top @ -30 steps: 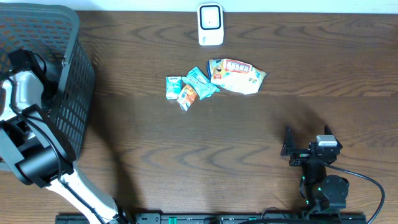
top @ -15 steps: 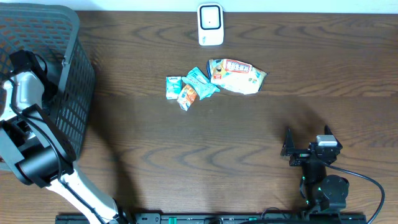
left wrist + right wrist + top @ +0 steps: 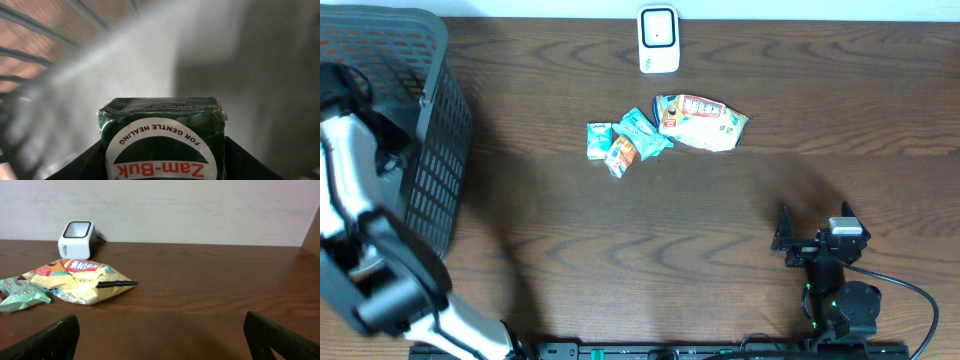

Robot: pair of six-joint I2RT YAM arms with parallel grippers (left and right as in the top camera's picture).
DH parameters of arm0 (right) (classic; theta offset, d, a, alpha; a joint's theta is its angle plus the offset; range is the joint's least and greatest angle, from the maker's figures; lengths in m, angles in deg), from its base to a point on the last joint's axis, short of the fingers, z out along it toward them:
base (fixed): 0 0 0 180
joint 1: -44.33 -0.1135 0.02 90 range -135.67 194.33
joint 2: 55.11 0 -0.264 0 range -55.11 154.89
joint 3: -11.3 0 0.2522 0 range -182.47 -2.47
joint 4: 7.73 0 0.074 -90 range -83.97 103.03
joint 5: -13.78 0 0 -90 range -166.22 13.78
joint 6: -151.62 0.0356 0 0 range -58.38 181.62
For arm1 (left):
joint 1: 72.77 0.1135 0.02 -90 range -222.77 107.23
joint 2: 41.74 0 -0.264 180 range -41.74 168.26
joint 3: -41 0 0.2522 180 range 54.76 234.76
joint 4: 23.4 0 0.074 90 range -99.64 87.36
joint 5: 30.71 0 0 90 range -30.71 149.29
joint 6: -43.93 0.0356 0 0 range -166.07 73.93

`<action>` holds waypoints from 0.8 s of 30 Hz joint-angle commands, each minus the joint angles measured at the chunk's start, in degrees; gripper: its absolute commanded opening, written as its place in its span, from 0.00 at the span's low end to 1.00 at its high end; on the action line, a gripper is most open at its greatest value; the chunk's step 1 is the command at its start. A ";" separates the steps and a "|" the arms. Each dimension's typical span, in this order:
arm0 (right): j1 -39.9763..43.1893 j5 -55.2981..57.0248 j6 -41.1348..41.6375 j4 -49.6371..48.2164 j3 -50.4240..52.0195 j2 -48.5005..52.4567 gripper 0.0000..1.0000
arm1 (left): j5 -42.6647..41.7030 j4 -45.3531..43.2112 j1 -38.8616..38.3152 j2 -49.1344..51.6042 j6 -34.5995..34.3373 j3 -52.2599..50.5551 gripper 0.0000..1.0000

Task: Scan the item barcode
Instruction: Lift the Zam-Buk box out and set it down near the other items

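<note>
A dark green Zam-Buk box (image 3: pixel 162 135) fills the lower middle of the left wrist view, its label upside down. My left gripper (image 3: pixel 162 147) is shut on it, one black finger pressed against each side. The box is sharp while the basket mesh behind it is blurred. From above, the left arm (image 3: pixel 345 170) reaches into the grey basket (image 3: pixel 440 130), and the box is hidden there. The white barcode scanner (image 3: pixel 658 40) stands at the table's far edge, also in the right wrist view as a scanner (image 3: pixel 76 239). My right gripper (image 3: pixel 814 225) rests open near the front right, nothing between its fingers.
Several snack packets lie mid-table: a yellow-white bag (image 3: pixel 700 122), a teal packet (image 3: pixel 642 133), and a small teal packet (image 3: pixel 599 140). The right wrist view shows the yellow bag (image 3: pixel 80 280) ahead to the left. A black cable (image 3: pixel 910 300) loops at the right arm's base.
The left jaws have closed in on the box. The left arm has shifted over the basket, its white link now nearer the left edge. The right arm has not moved.
</note>
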 commanded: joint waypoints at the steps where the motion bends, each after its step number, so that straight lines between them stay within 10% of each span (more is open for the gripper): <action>1: 0.13 0.04 0.79 0.24 0.09 -0.07 0.99 | 0.39 -1.36 0.24 -9.20 -0.17 2.34 0.53; 4: 0.13 0.04 0.79 0.24 0.09 -0.09 0.99 | 0.33 -2.73 0.17 -17.20 -2.25 2.34 0.55; 14: 0.13 0.04 0.81 0.24 0.09 -0.09 0.99 | -38.56 -11.45 -4.74 -33.73 -7.48 2.32 0.56; 24: 0.13 0.04 0.81 0.24 0.09 -0.09 0.99 | -32.89 -7.41 -31.12 -24.24 -0.66 -0.17 0.56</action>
